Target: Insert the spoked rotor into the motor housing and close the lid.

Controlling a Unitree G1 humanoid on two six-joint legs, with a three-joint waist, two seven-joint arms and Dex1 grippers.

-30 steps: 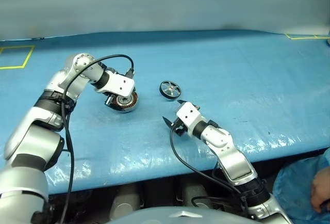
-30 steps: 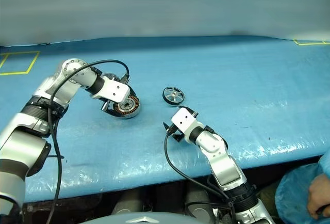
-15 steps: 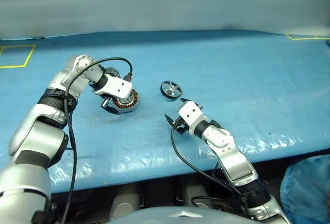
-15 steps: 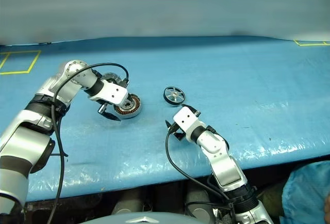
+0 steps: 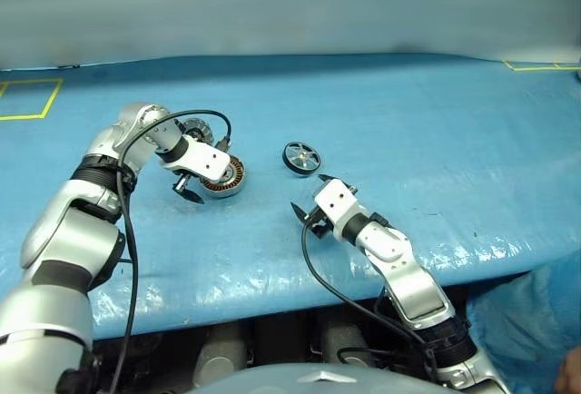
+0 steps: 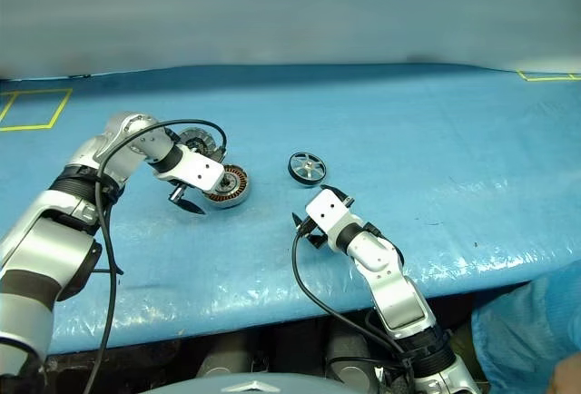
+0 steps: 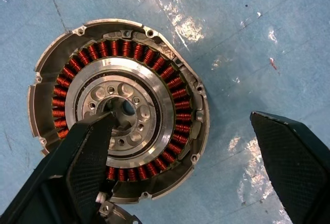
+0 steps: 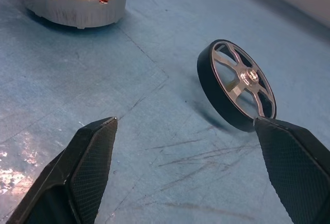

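On the blue-covered worktop (image 5: 436,131), the spoked rotor (image 5: 300,157) lay just ahead of the wide-open, empty right tool (image 5: 309,201), nearer it than the equally wide left tool (image 5: 186,187) poised over the motor housing (image 5: 223,176).

— What covers the worktop (image 5: 436,140)?
— A blue sheet (image 6: 454,158), glossy and creased, scuffed with fine dark scratches.
— Any markings?
— Yellow tape (image 5: 36,103) outlines a square at the far left corner; more yellow tape (image 5: 540,65) lies at the far right corner.
— And past the near edge?
— Blue cloth (image 6: 526,321), low on the right.
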